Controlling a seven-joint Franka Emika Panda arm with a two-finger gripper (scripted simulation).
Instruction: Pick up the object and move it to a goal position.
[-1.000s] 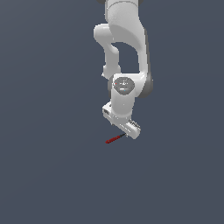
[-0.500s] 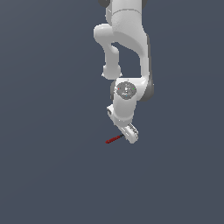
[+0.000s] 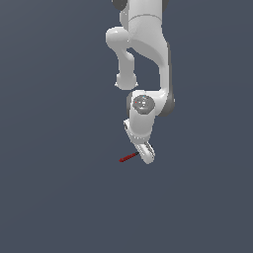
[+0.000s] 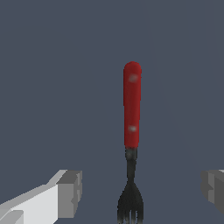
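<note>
Here's the fork (image 4: 132,113), red handle and short black pronged head, lying flat on the plain dark grey floor (image 4: 52,65); in the wrist view it runs straight along the middle of the picture, handle reaching away from the camera, prongs nearest to it; two pale glints sit on the red handle; the black neck joins handle and head.

Either side of the prongs we see the gripper (image 4: 142,192), its grey fingertips (image 4: 70,192) spread wide, one on each side of the head, both clear of it with floor showing between; nothing is clamped, the claw stands wide open around the fork's pronged end.

From the exterior view the fork (image 3: 129,157) is a small red sliver on the floor, slanting, its far end pointing toward the exterior view's left; the gripper (image 3: 146,154) is right at its other end, low to the floor; the white arm (image 3: 148,64) hangs down from the top of the picture, folded at its joints, wrist tipped over the fork.
</note>
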